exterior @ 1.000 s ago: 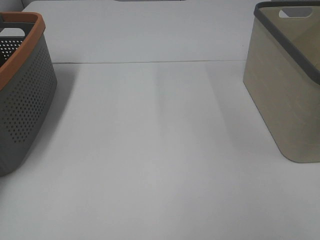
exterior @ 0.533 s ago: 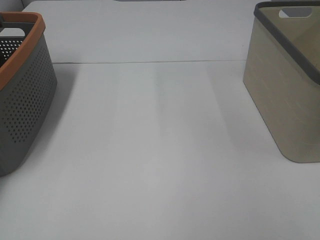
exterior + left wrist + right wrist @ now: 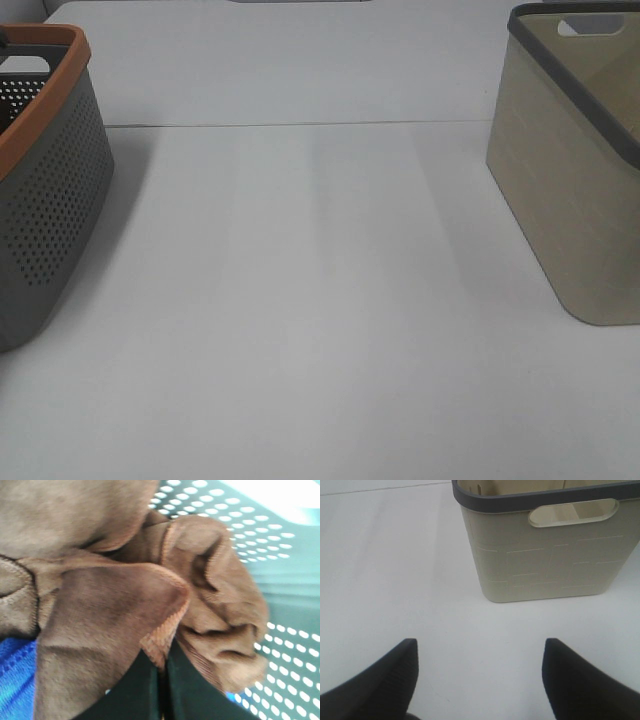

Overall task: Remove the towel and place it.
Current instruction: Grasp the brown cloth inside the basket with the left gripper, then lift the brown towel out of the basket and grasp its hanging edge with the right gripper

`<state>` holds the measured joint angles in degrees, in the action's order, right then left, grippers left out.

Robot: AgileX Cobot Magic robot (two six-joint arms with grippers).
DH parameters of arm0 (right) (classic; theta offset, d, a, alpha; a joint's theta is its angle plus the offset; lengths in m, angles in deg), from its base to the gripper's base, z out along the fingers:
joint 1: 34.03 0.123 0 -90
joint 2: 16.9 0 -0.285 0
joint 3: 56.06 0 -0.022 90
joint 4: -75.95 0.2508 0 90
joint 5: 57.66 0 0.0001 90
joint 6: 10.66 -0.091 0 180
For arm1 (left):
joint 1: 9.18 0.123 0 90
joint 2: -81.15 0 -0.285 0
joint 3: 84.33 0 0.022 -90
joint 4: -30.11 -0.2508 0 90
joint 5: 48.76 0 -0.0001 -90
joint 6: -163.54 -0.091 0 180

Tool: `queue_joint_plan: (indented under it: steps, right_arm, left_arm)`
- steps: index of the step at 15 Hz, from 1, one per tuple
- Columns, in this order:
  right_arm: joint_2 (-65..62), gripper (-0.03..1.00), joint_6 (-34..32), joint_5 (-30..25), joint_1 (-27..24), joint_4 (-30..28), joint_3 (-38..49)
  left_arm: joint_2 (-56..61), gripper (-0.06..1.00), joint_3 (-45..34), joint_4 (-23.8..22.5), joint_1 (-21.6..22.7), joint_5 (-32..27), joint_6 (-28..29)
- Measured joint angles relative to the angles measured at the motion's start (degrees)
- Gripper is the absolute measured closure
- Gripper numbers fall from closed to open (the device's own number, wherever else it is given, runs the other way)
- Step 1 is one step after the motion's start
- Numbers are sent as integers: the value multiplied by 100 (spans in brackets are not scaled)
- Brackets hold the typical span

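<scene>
In the left wrist view the dark brown towel (image 3: 115, 580) lies bunched inside the grey perforated basket (image 3: 295, 645). My left gripper (image 3: 161, 680) has its two dark fingers pressed together on a hemmed fold of the towel. My right gripper (image 3: 480, 647) is open and empty, high over the white table in front of the beige basket (image 3: 545, 555). Neither gripper nor the towel shows in the exterior high view, where the grey basket with its orange rim (image 3: 50, 200) stands at the left edge.
A blue cloth (image 3: 15, 680) lies under the towel in the grey basket. The beige basket with a dark grey rim (image 3: 570, 190) stands at the right of the white table (image 3: 320, 300). A seam crosses the table at the back.
</scene>
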<state>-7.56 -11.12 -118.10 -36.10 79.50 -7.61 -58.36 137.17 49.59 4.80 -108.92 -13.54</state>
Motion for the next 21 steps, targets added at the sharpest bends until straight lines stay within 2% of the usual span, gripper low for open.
queue_joint_plan:
  steps: [4,10,15,17,21]
  right_arm:
    - [0,30,0,0,0,0,0]
    - [0,30,0,0,0,17,0]
    - [0,30,0,0,0,23,0]
    - [0,30,0,0,0,34,0]
    - [109,30,0,0,0,155,0]
  left_arm:
    - [80,94,814,80,0,-647,-57]
    - [951,94,1329,882,0,-848,-235]
    - [2068,94,1335,1702,-138,-607,-670]
    - [2492,94,1335,1965,-344,-441,-865]
    - [3048,94,1341,2120,-980,23,-1071]
